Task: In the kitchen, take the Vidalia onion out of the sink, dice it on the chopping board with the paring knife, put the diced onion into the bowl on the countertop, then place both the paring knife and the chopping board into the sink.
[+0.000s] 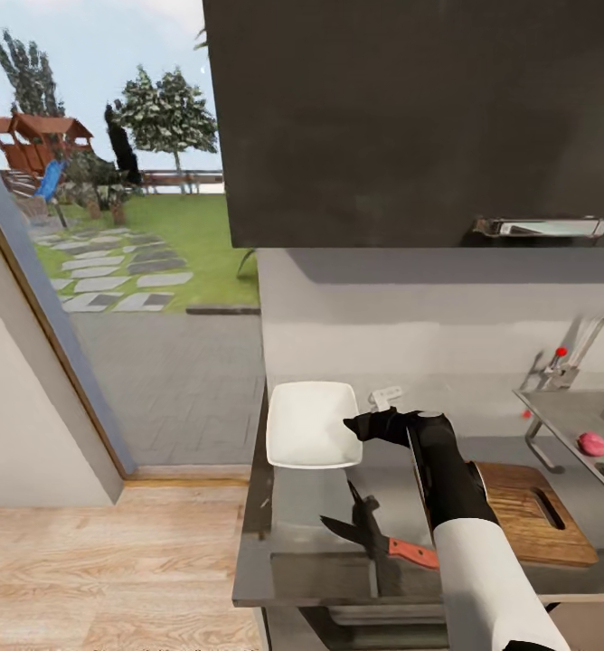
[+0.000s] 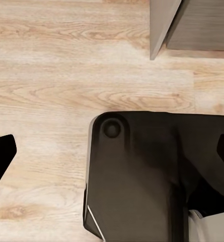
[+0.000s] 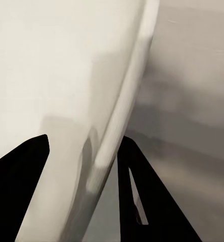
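Observation:
The white square bowl sits at the back left of the dark countertop. My right gripper is at the bowl's right rim. In the right wrist view the bowl's rim runs between the two dark fingers of the open right gripper, with a gap on the inner side. The paring knife lies on the countertop near the front edge, orange-red handle to the right. Partly hidden behind my right arm is the wooden chopping board. The pinkish Vidalia onion lies in the sink. My left gripper hangs open over the floor.
A chrome tap with a red dot rises behind the sink. Black upper cabinets hang overhead. A glass door at the left looks onto a garden. Light wood floor and the robot's dark base lie under the left gripper.

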Controlling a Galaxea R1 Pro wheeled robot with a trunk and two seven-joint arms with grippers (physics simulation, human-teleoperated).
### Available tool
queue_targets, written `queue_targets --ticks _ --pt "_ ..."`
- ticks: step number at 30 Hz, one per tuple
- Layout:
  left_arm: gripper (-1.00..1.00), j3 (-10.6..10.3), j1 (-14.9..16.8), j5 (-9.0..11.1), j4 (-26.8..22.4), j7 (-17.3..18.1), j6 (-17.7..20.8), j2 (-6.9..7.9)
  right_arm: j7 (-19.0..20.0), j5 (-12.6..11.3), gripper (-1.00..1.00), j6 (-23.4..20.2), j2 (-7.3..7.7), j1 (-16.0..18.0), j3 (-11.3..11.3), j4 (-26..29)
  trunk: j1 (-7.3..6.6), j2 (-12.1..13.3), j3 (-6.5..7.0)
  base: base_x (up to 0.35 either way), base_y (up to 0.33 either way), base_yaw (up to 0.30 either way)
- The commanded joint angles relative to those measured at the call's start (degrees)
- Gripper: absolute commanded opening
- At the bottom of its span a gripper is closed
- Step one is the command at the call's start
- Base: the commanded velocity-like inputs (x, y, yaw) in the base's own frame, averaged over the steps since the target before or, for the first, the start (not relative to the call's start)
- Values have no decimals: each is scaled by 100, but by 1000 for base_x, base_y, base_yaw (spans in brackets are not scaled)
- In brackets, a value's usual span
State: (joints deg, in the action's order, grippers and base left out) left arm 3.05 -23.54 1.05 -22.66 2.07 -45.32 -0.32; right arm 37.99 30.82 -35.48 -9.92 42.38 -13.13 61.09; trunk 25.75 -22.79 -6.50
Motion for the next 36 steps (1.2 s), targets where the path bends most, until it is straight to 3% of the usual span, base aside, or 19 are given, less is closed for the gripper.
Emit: queue_targets --ticks 1,36 --pt "100 20 -2 9 -10 22 -3 -3 59 47 -100 -12 -8 7 -20 8 4 -13 -19 9 0 0" --pt "100 20 -2 9 -10 22 -3 -3 60 56 -100 -156 -8 7 -49 8 4 -13 -85 1 0 0"
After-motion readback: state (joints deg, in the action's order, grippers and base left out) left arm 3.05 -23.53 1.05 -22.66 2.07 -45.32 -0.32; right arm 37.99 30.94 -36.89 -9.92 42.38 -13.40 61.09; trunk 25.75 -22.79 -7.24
